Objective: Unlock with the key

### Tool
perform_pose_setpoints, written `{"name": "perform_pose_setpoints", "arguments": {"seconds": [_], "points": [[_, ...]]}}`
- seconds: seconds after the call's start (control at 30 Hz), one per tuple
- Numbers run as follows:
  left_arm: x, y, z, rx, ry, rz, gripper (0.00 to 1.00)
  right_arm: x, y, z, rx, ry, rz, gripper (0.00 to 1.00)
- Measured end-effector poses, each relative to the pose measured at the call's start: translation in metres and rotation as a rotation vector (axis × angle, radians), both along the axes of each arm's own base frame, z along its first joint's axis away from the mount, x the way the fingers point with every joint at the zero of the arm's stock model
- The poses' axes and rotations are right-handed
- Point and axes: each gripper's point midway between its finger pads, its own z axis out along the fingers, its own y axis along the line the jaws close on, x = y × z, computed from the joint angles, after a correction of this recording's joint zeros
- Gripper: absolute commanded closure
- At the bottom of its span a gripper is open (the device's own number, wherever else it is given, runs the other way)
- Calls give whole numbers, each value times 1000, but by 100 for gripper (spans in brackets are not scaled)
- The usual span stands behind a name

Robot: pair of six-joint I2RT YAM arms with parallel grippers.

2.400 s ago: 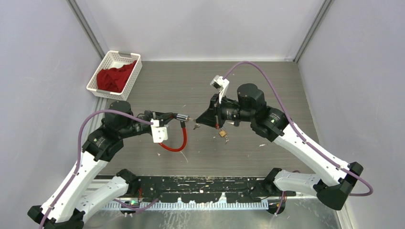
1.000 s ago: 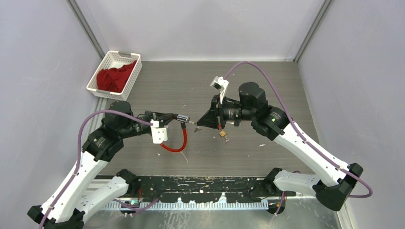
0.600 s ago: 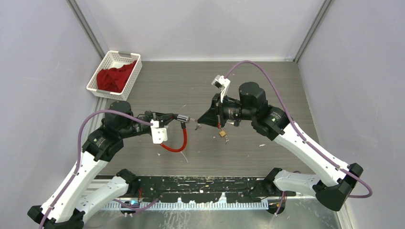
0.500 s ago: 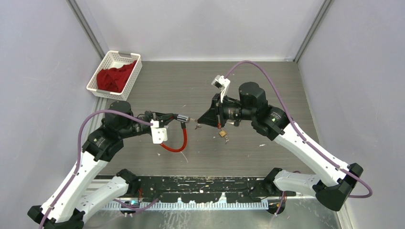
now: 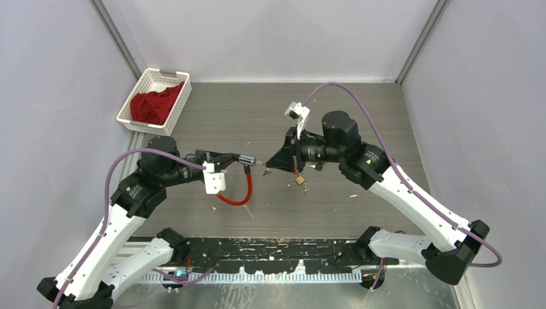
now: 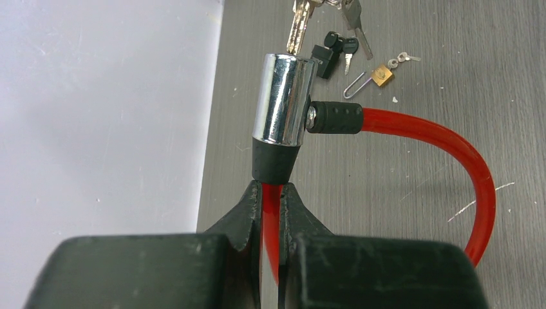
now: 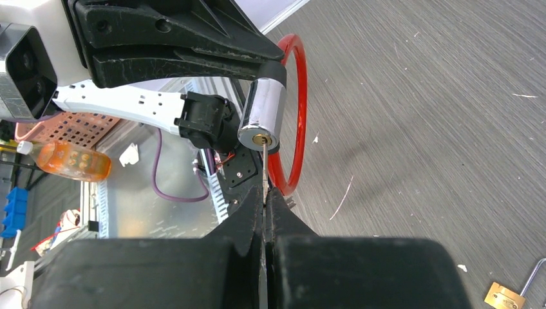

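Observation:
My left gripper (image 5: pixel 226 159) (image 6: pixel 271 188) is shut on the red cable lock's cable (image 6: pixel 428 134) just behind its chrome cylinder (image 6: pixel 283 100) (image 5: pixel 245 158), holding it above the table. My right gripper (image 5: pixel 270 165) (image 7: pixel 264 190) is shut on a key (image 7: pixel 264 161). The key's tip touches the brass keyhole (image 7: pixel 260 139) at the cylinder's end. In the left wrist view the key (image 6: pixel 297 26) meets the cylinder's top, with more keys of the bunch (image 6: pixel 351 13) hanging beside it. The red loop (image 5: pixel 239 190) hangs down toward the table.
A small brass padlock (image 5: pixel 300 181) (image 6: pixel 381 75) (image 7: pixel 503 296) and small keys (image 6: pixel 337 48) lie on the table under the right gripper. A white basket (image 5: pixel 145 87) with red cloth (image 5: pixel 151 105) stands at the back left. Grey walls close in on both sides.
The right gripper with the key has wavered slightly near the cylinder's end, drawing back and returning. The left gripper and lock have stayed put.

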Motion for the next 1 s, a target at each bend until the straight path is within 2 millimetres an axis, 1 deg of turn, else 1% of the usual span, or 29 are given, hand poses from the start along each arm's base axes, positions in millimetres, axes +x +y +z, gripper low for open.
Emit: {"name": "perform_pose_setpoints", "arguments": {"seconds": [0.37,0.77,1.0], "points": [[0,0,0,-1,0,-4,100,1,1,1,3,-3,-1,99],[-1,1,-3,13,1,-4,100,3,3,-4,-8,9,-1,99],[1,2,-8,28,12,3,100,5,5,-11,-21,30,2,99]]}}
